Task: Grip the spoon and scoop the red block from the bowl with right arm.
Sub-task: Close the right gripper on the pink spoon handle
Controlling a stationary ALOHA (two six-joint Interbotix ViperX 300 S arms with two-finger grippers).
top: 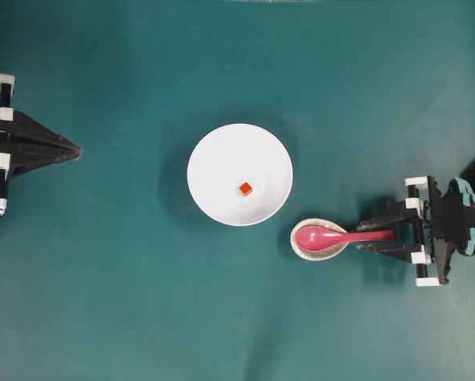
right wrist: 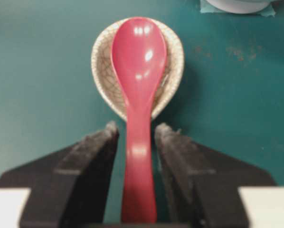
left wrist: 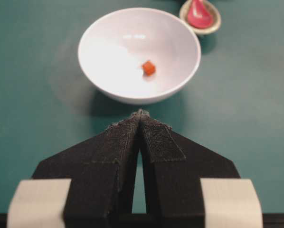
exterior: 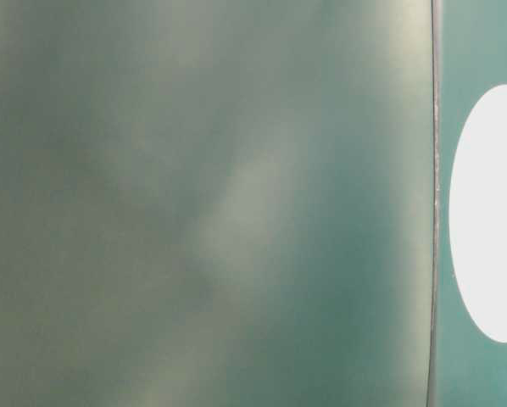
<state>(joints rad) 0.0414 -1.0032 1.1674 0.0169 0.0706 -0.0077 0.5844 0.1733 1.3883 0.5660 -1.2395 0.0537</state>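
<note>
Even bright light; glare on spoon (right wrist: 138, 61); soft shadow beside bowl (left wrist: 108, 90); table-level view blurred.

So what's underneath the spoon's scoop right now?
The spoon lies with its scoop in a small speckled beige dish. Its rim shows all around the scoop, but the floor directly beneath is covered. The handle sticks out over the table, between the right gripper fingers.

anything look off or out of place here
Nothing on the table looks odd: the red block sits in the upright bowl and the spoon lies in its spoon rest. Only the table-level view is blurred.
</note>
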